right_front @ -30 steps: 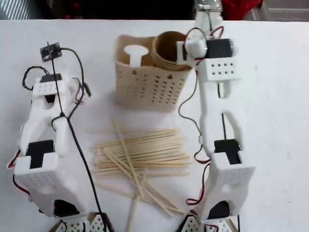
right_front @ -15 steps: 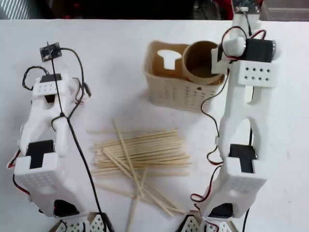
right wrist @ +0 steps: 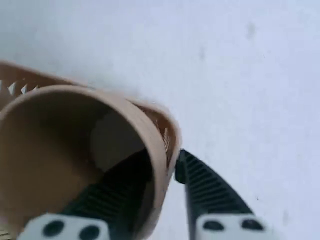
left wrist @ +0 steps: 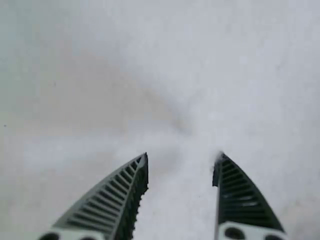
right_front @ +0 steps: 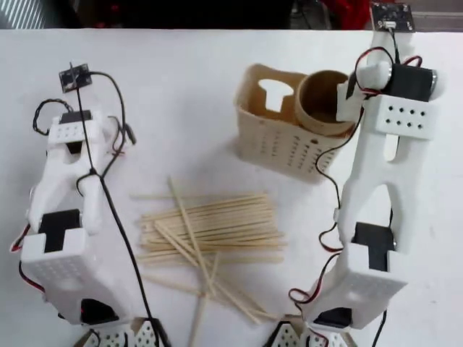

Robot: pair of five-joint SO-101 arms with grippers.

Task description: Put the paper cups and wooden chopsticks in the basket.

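Currently: right gripper clamped on paper cup rim; cup inside basket, toward table far edge, right half. Wooden chopsticks: loose pile, near-centre, long axes left-right, between arms. Left gripper: spread wide, empty.

Showing a matt brown finish on the paper cup, smooth perforated cream plastic on the basket, pale bare wood on the chopsticks, matt white plastic on the arm shells.

Left arm folded, jaws apart; right arm extended, jaws clamped.
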